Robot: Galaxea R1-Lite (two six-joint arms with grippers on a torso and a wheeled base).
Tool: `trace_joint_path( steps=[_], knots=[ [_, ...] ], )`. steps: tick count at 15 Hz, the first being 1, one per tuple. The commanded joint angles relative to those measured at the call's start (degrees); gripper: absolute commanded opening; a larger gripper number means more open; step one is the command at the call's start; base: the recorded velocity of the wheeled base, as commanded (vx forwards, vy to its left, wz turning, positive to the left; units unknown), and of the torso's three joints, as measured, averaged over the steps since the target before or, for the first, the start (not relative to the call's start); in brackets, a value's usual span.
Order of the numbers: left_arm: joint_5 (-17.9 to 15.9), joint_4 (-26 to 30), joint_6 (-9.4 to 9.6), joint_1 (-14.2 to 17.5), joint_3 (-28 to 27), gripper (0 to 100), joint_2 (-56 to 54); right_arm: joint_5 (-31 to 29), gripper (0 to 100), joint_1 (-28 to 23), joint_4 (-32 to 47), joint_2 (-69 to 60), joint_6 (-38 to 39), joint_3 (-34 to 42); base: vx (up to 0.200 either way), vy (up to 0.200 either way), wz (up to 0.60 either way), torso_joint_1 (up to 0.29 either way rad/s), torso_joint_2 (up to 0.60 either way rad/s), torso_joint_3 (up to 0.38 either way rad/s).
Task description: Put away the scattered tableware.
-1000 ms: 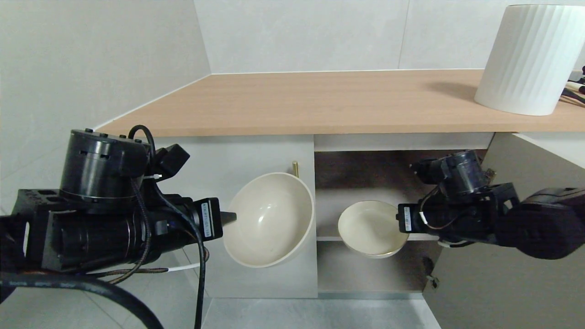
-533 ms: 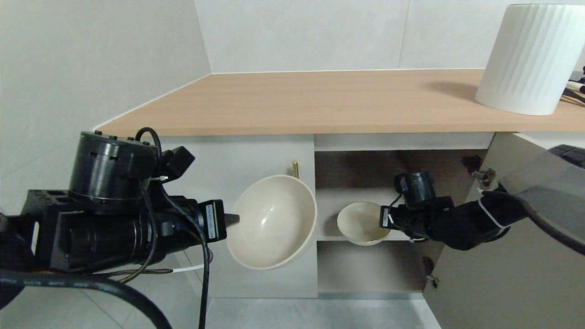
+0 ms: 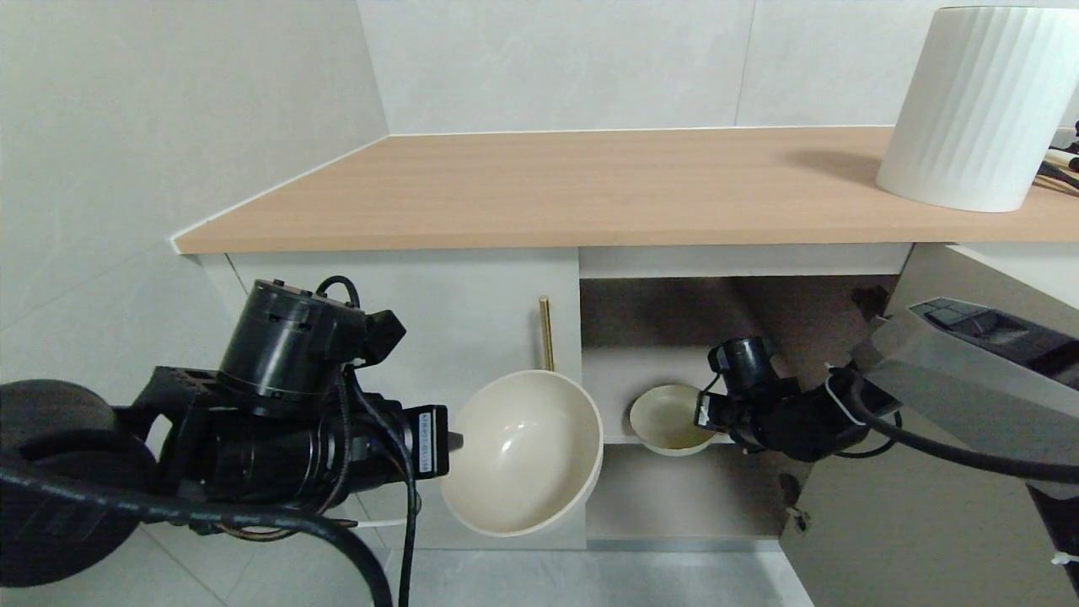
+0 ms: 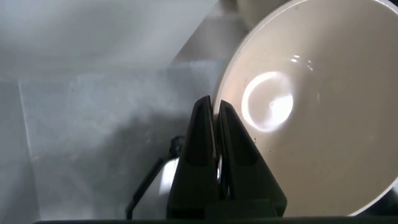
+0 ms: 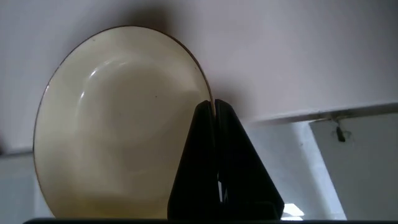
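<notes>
We hold two bowls, one of them at the cabinet shelf.
Nearest us, our left claw (image 3: 455, 439) is clamped on the rim of the large bowl (image 3: 523, 455), which hangs tilted just beyond its tips. Farther in, our right claw (image 3: 701, 413) pinches the small bowl (image 3: 668, 417) at the shelf (image 3: 609, 438) edge. We judge that shelving is under way, and the next move calls for lowering the bowl level and then letting go. Above both claws, the wooden tabletop (image 3: 548, 185) carries a white ribbed container (image 3: 978, 110) against pale tiled walls.
</notes>
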Motion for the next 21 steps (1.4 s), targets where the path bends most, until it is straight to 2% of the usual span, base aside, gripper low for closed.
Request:
trace_joint_path(
  steps=[1, 8, 14, 21],
  knots=[
    [0.40, 0.03, -0.04, -0.53, -0.07, 0, 2.92, -1.35, 0, -0.74, -0.04, 3.51, -0.06, -2.73, 0.000, 0.000, 0.00, 0.000, 0.00, 0.000],
    [0.40, 0.12, -0.04, -1.33, 0.02, 0, 4.06, -4.95, 0, -1.80, 0.23, 8.17, -0.06, -9.85, 0.000, 0.000, 0.00, 0.000, 0.00, 0.000],
    [0.40, 0.12, 0.05, -1.33, 0.02, 0, 4.59, -5.21, 0, -3.56, 0.40, 10.27, 0.73, -14.68, 0.000, 0.000, 0.00, 0.000, 0.00, 0.000],
    [0.40, 0.03, 0.05, -1.33, -0.16, 0, 4.85, -5.83, 0, -3.56, 0.49, 10.27, 0.73, -14.77, 0.000, 0.000, 0.00, 0.000, 0.00, 0.000]
  ],
)
